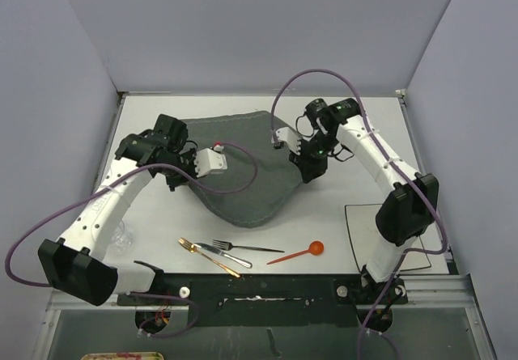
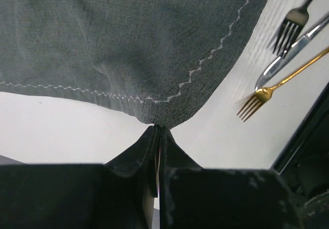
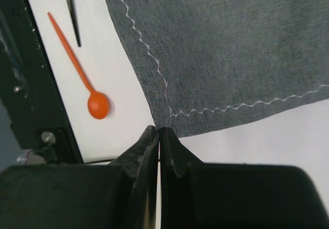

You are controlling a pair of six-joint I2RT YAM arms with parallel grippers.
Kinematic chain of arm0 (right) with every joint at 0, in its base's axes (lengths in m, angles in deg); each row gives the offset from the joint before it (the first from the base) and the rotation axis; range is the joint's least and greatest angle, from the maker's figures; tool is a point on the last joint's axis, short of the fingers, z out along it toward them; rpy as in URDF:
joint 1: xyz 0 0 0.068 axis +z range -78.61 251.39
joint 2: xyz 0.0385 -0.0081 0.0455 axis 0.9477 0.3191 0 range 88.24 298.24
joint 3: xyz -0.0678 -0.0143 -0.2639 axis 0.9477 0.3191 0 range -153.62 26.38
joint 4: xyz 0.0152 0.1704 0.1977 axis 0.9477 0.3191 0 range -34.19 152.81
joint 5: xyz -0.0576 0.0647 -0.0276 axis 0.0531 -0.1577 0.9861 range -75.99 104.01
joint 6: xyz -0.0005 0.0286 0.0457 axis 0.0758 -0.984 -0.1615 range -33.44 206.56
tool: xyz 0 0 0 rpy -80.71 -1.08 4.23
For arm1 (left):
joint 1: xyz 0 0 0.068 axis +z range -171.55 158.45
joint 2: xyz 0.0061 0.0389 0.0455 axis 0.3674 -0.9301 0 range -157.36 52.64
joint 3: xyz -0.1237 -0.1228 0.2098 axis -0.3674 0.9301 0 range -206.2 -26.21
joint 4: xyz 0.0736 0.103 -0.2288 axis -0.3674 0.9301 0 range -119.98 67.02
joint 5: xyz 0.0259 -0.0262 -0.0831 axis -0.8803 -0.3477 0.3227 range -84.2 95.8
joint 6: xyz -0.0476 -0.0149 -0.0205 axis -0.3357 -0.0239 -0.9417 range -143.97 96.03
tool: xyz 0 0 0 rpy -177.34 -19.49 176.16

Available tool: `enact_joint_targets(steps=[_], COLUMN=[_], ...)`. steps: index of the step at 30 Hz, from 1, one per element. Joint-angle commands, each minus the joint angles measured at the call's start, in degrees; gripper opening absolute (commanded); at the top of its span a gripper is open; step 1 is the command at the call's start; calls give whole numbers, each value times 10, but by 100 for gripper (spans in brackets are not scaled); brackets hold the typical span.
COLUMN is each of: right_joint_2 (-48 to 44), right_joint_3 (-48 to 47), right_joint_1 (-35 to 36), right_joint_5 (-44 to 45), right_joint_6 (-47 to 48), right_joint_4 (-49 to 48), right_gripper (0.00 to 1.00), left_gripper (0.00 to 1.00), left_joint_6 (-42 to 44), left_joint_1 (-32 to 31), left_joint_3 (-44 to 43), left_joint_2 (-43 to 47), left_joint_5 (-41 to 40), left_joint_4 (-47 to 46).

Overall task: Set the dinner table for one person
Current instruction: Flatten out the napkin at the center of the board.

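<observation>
Pinching the left corner of the grey placemat (image 1: 243, 174), the left gripper (image 2: 157, 127) is clamped tight on the cloth. The mat lies rumpled mid-way across the white dinner table (image 1: 324, 214), which is under everything. Along the near edge: gold fork (image 2: 257, 98), knife (image 2: 288, 56), silver fork (image 2: 290, 25), orange spoon (image 3: 96, 104). The right gripper (image 3: 159, 130) is squeezed together at the mat's right corner. It looks like it's got the edge, though that's hard to be sure of. A square plate (image 1: 361, 237) sits far right.

The placemat (image 2: 128, 43) is matt grey woven cloth, edged with white zigzag thread. The bench (image 2: 61, 131) looks smooth, matt white. At the near edge, the gold fork (image 2: 254, 101) and silver knife (image 2: 285, 59) are glossy metal. The orange spoon (image 3: 96, 104) is shiny plastic.
</observation>
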Motion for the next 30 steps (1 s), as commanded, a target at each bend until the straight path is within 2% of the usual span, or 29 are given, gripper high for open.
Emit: enact_joint_targets(steps=[1,9,21,23,26,27,30], right_joint_2=[17,40,44,39,24,18,1], right_joint_3=[-8,13,19,16,15,14,7], right_joint_1=[20,42,58,57,57,57,56], right_joint_5=[-14,18,49,51,60,64,75], right_joint_6=[25,34,30,31,29,27,22], right_joint_4=[85,133,121,117,101,95,74], right_gripper=[0,0,0,0,3,7,24], left_gripper=[0,0,0,21,36,44,78], left_joint_6=[36,60,48,40,29,26,14], left_joint_1=[-8,-14,-23,-24,-24,-24,-24], left_joint_3=[-3,12,26,24,18,15,3], left_joint_2=[-9,-19,-34,-34,-30,-28,-25], left_joint_5=[2,-4,-28,-31,-29,-29,-29], left_joint_4=[52,67,60,53,44,40,36])
